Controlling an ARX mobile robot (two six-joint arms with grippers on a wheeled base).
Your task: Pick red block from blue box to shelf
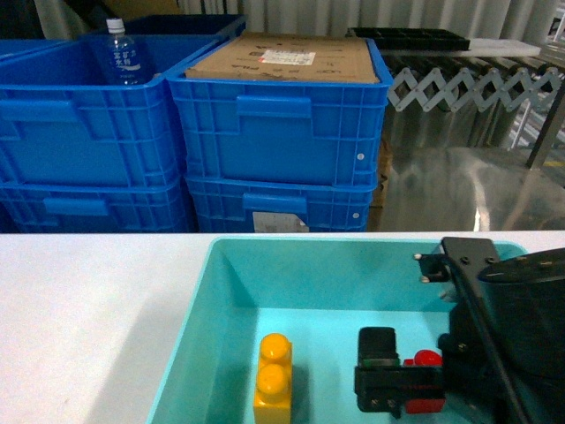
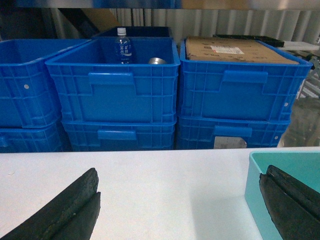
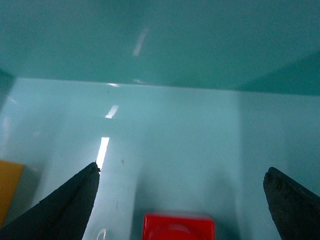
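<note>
The red block (image 3: pixel 179 227) lies on the floor of the blue box (image 1: pixel 231 291), right of a yellow two-stud brick (image 1: pixel 274 380). My right gripper (image 3: pixel 182 172) is down inside the box and open. The block sits low between its two fingers (image 3: pixel 70 205), with a gap on each side. In the head view the block (image 1: pixel 427 359) shows only partly behind that gripper. My left gripper (image 2: pixel 177 175) hangs open over the white table, just left of the box's rim (image 2: pixel 255 167), and holds nothing. The shelf is barely in view.
Stacked royal-blue ribbed crates (image 1: pixel 278 132) stand behind the white table (image 1: pixel 88 309). One holds a water bottle (image 1: pixel 122 53); another is topped with cardboard (image 1: pixel 287 57). An extending conveyor (image 1: pixel 468 84) stands at the back right.
</note>
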